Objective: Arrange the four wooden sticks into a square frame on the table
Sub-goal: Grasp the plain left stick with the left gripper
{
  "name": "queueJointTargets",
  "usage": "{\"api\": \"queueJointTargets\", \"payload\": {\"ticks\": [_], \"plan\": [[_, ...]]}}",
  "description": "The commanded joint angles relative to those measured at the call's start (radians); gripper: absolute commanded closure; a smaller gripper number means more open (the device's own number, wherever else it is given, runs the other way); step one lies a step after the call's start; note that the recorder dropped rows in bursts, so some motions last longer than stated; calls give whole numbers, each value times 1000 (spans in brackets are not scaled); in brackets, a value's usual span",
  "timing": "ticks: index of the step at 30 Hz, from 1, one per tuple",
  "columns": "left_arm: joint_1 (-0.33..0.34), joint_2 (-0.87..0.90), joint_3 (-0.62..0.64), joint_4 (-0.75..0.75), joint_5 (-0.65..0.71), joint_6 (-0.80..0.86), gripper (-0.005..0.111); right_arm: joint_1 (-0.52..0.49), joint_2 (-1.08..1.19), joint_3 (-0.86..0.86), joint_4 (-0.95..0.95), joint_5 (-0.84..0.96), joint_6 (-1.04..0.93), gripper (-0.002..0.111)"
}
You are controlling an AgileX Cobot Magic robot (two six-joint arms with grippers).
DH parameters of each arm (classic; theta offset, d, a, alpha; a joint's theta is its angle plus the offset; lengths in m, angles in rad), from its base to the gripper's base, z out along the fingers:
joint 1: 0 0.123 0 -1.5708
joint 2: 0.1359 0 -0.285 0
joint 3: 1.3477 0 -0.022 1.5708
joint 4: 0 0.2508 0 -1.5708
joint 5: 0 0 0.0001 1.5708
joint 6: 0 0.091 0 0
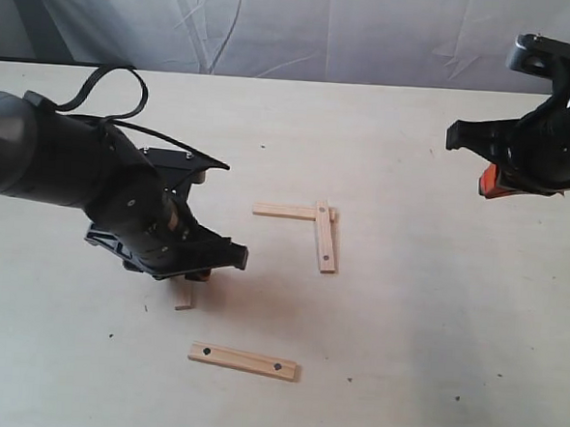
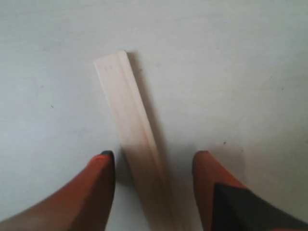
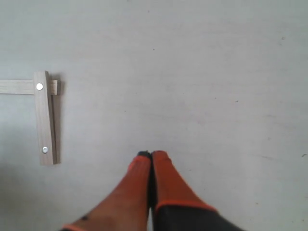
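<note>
Left gripper (image 2: pixel 154 162) astride a loose stick; two sides of the square laid, two outstanding.

At the left, the orange fingers (image 2: pixel 102 169) stand apart on either side of a narrow plain stick (image 2: pixel 127 120), a gap showing on each flank, so nothing is clamped; the straddle looks like a set-up for a grasp across the stick's width. Nearer the front edge of the table (image 1: pixel 433 329), a loose holed stick (image 1: pixel 243 360) lies flat, well apart from everything and free to approach from any side. Toward the centre, a plain strip (image 1: pixel 285 212) and a holed strip (image 1: pixel 326 243) overlap at one end in an L, a corner that fixes where the rest must go. The space inside the L is bare. At the far right, the right gripper (image 3: pixel 151 156) hangs pinched together and empty, well clear of the corner.
</note>
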Motion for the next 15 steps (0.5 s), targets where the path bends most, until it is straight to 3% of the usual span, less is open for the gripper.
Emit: {"api": "queueJointTargets", "payload": {"ticks": [1, 13, 15], "plan": [[5, -1, -4, 66, 10, -59, 58, -3, -8, 3, -1, -12, -4, 108], [5, 47, -4, 68, 32, -66, 58, -3, -8, 3, -1, -13, -4, 108], [5, 47, -4, 68, 32, -66, 74, -3, -8, 3, 1, -19, -4, 108]]}}
